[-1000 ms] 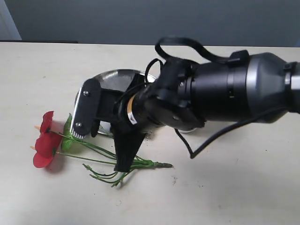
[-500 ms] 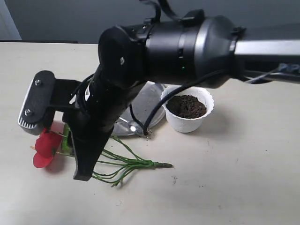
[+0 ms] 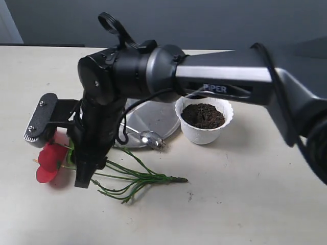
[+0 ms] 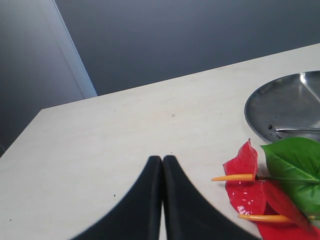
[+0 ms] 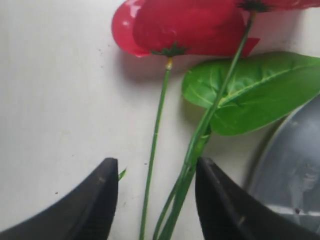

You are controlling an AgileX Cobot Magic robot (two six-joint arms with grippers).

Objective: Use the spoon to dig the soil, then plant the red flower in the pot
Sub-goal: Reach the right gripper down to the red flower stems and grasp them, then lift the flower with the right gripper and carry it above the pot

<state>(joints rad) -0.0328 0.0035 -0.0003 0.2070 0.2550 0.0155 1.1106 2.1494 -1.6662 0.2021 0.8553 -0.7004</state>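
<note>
My right end effector (image 5: 156,200) hangs low over the pale worktop (image 3: 255,194), reaching across to the left side of the exterior view. Its two black fingers (image 5: 95,205) stand parted, and the thin green stems of the red flower (image 5: 185,22) run up through the gap between them — I hold nothing, and no finger presses on a stem. From the wrist view I see the red blooms beyond my fingertips, with the single green leaf (image 5: 250,92) lying beside them and against the edge of the steel plate (image 5: 295,165).

In the exterior view the red flower (image 3: 49,161) lies flat on the worktop, blooms toward the left edge and the joined stem base pointing right, in front of the steel plate (image 3: 153,120). The spoon (image 3: 150,138) rests with its bowl at the plate's front rim; my arm hides much of its handle. The pot (image 3: 204,133) stands upright just right of the plate, filled with dark soil (image 3: 203,115) nearly to its scalloped rim.

My left end effector (image 4: 162,167) has its fingers pressed tip to tip, with nothing between them. It points across bare worktop, the red blooms and orange spikes (image 4: 232,177) off to one side — well apart from the fingertips.
</note>
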